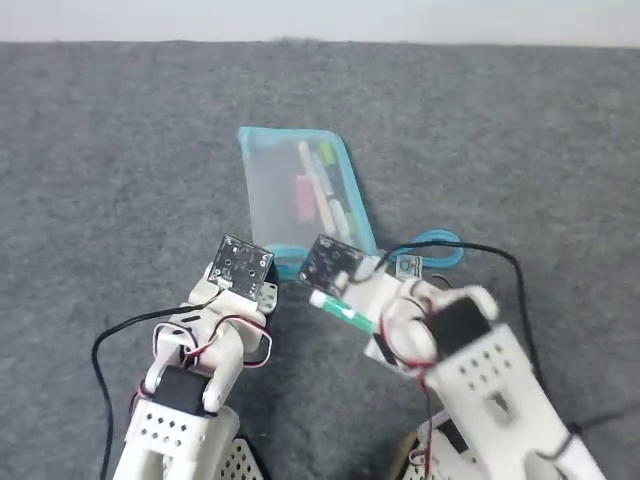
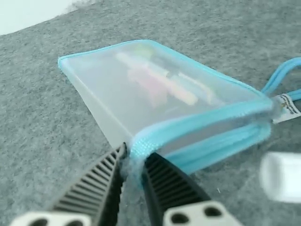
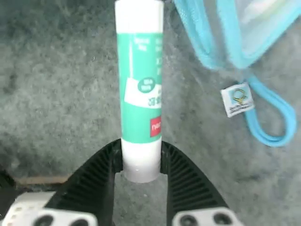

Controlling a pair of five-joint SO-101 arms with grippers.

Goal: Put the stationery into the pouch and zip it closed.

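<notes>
pouch: translucent, blue-trimmed, lying flat | glue stick: green-white, near pouch

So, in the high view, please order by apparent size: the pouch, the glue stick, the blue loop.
The pouch, clearly largest.
The blue loop and the glue stick look alike; I would not rank them.

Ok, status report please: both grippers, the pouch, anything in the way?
Left gripper shut on pouch corner. Right gripper shut on glue stick, outside the pouch. Other stationery already inside. Blue strap lies beside pouch, apart from the stick.
</notes>
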